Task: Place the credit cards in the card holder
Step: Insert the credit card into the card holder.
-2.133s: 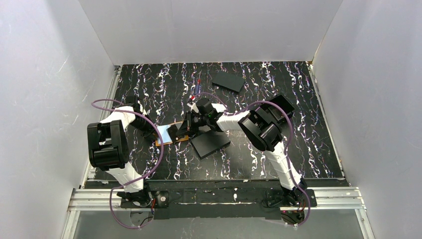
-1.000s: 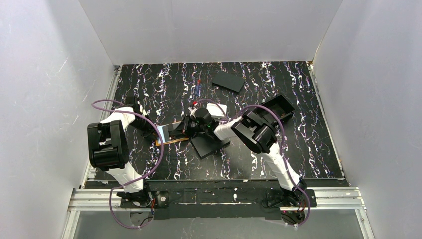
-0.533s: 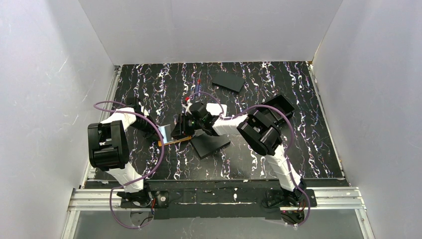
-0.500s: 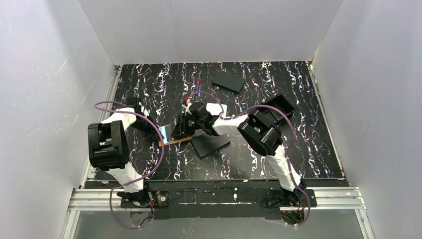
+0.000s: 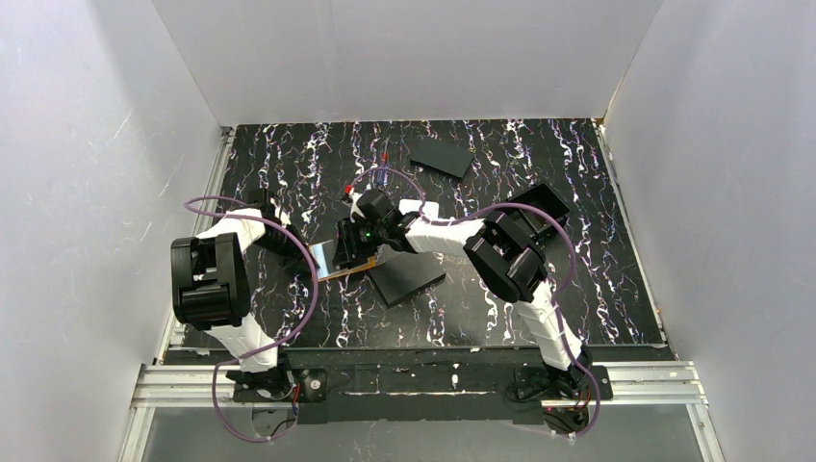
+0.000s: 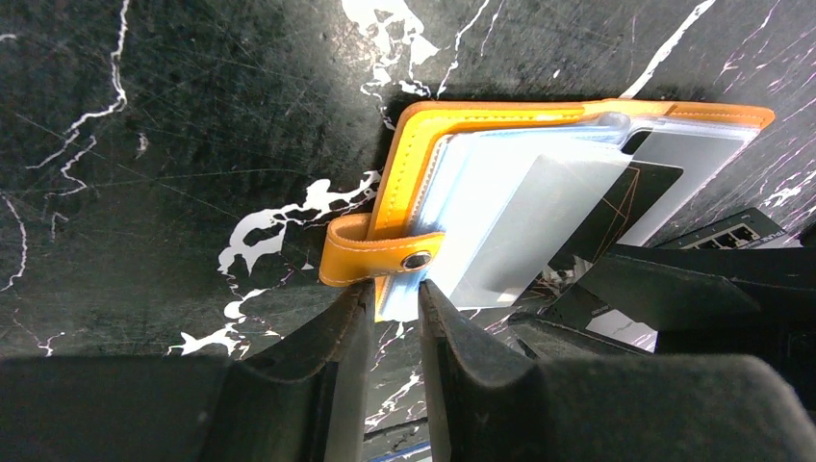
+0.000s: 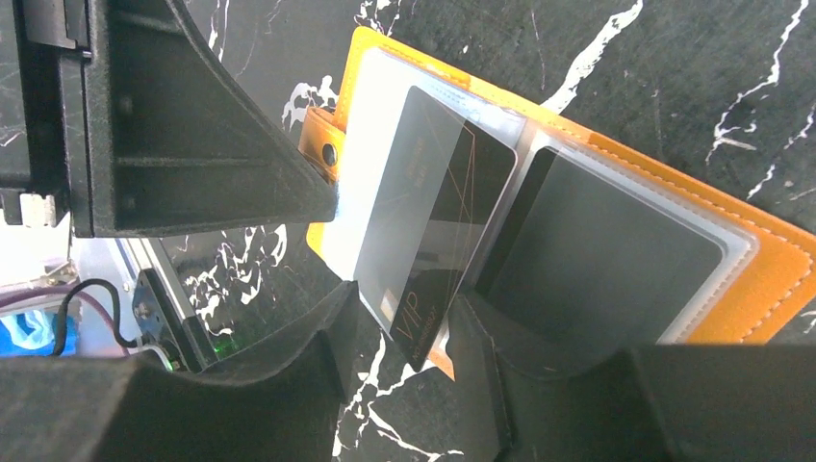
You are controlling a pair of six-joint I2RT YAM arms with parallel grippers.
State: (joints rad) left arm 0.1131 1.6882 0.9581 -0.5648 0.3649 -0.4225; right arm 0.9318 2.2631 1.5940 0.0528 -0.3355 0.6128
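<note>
The orange card holder (image 6: 423, 125) lies open on the table, pale clear sleeves up; it also shows in the top view (image 5: 342, 271) and the right wrist view (image 7: 770, 279). My left gripper (image 6: 396, 298) is shut on its near edge beside the clasp tab (image 6: 361, 258); in the top view it (image 5: 300, 252) sits at the holder's left end. A black "VIP" credit card (image 7: 443, 212) lies partly inside the left sleeve, its lower end sticking out. My right gripper (image 7: 404, 351) is open, its fingers either side of that end. Another dark card (image 7: 597, 260) fills the right sleeve.
A flat black rectangle (image 5: 409, 277) lies just right of the holder, under the right arm. Another black rectangle (image 5: 441, 156) lies at the back. A thin pen (image 5: 383, 169) lies behind the grippers. White walls close in the table on three sides.
My right gripper has barely moved over the holder but has opened, letting go of the black card. My left gripper has stayed put, holding the holder.
</note>
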